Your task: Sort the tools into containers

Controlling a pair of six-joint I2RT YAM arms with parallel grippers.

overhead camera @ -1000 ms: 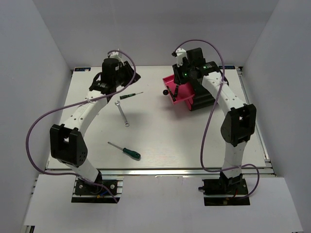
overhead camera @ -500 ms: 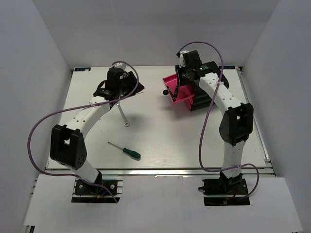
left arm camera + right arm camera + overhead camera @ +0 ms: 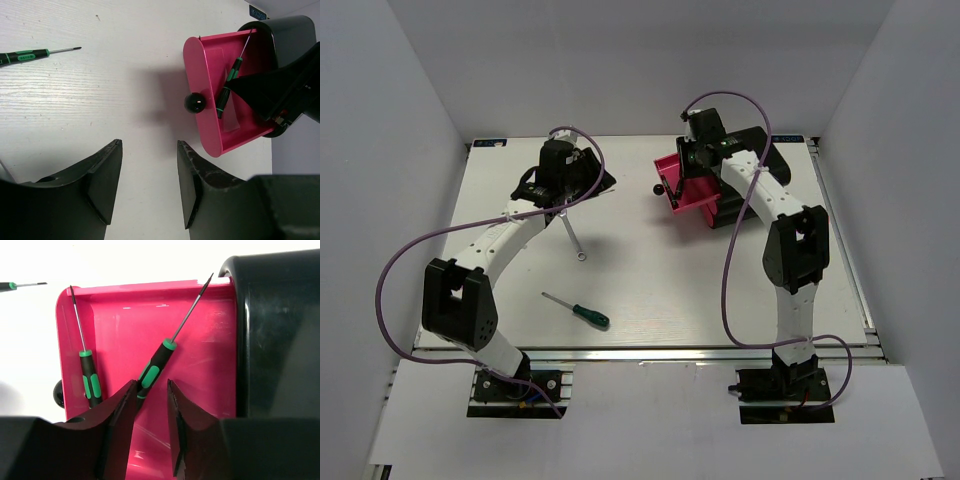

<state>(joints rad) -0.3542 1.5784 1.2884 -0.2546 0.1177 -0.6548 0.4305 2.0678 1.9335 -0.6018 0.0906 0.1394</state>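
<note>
Though left jaws and right jaws gape empty, the white counter (image 3: 720,290), walled in white, carries a wrench (image 3: 572,236) and screwdriver (image 3: 577,310).

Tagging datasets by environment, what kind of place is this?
Probably a lab robot test cell, not a workshop: plain white wall panels box in a white table, a left arm and right arm are mounted at its near edge, and purple cables loop over them.
</note>
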